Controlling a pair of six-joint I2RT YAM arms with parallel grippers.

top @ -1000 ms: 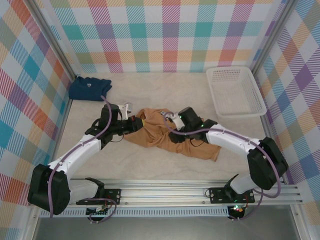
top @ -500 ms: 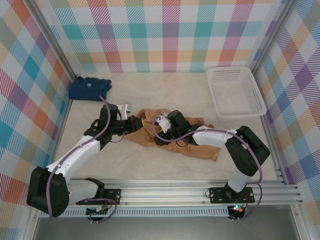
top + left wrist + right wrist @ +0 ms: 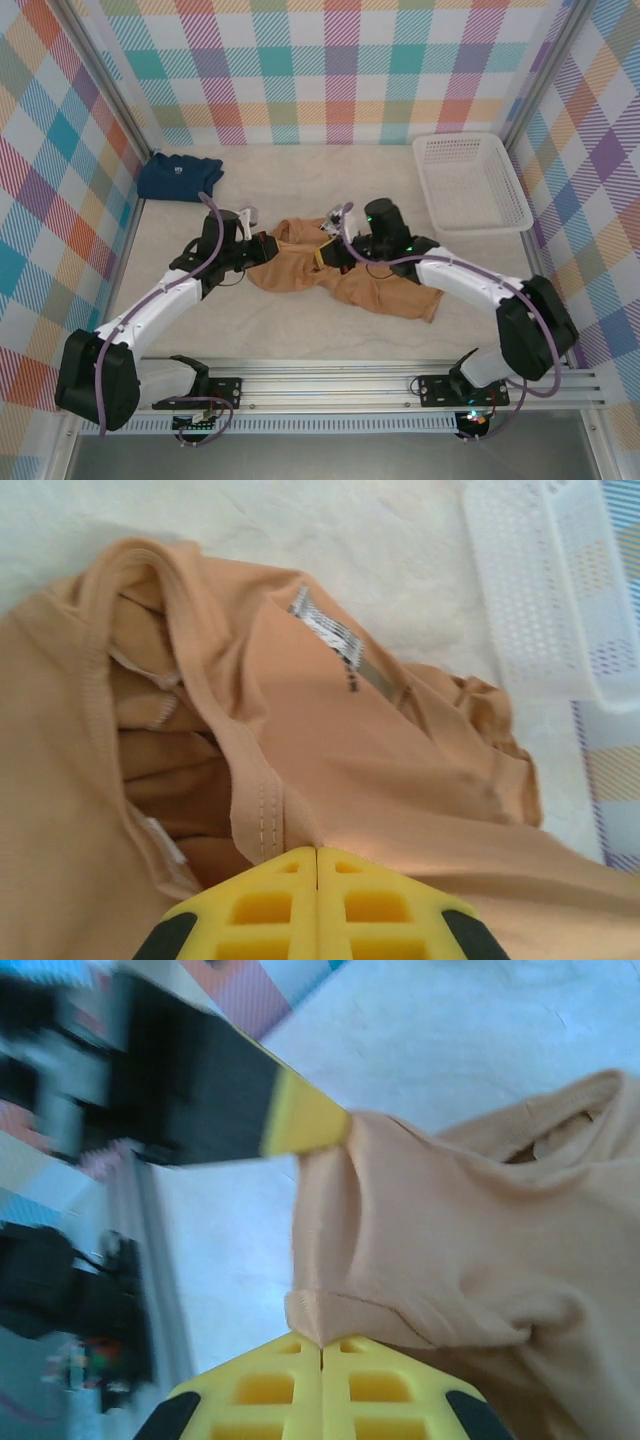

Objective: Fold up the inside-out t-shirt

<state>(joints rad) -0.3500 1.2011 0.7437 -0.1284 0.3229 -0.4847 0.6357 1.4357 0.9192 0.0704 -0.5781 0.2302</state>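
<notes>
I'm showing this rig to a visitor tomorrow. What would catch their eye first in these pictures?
The crumpled tan t-shirt in the middle of the table, with both arms reaching in: the left gripper and the right gripper are each shut on a fold of its edge. After that, the bright plaid walls, the white basket at the back right and a navy shirt at the back left.
</notes>
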